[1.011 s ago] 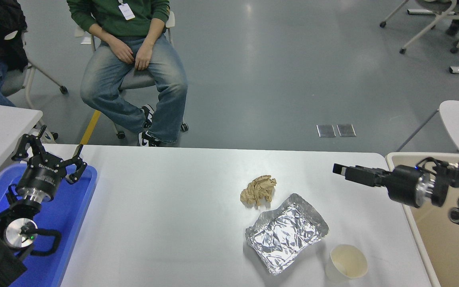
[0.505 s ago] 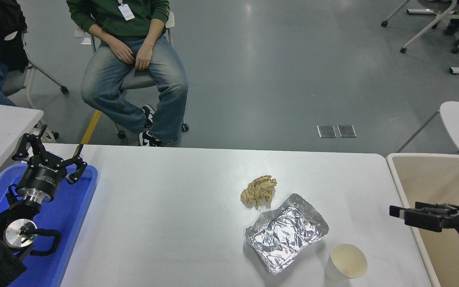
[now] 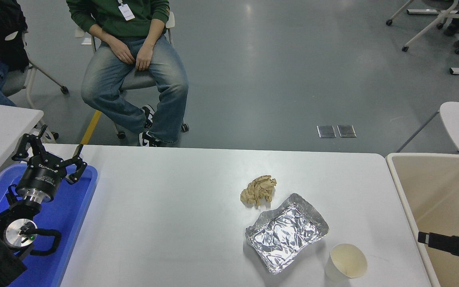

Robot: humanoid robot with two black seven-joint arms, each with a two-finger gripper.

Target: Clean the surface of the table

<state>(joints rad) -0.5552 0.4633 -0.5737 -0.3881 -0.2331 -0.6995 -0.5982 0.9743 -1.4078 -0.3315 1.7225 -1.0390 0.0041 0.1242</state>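
Retreating low over the beige bin (image 3: 440, 187), the right gripper (image 3: 426, 238), jaws unreadable, leaves crumpled paper (image 3: 258, 190), foil tray (image 3: 286, 232) and paper cup (image 3: 348, 263) littering the counter (image 3: 165, 215), left gripper (image 3: 50, 159) parked splayed wide

The only lettering on show is a short white word printed on the black body of the left tool (image 3: 50, 157) — it appears slightly tilted from this camera and is too small to make out letter by letter. A person in a green top (image 3: 118, 16) wears a white badge (image 3: 126, 11) on the chest; its print is left unread. Nothing else in view — foil tray (image 3: 286, 232), paper cup (image 3: 347, 262), crumpled brown paper (image 3: 259, 190) — carries readable marks.
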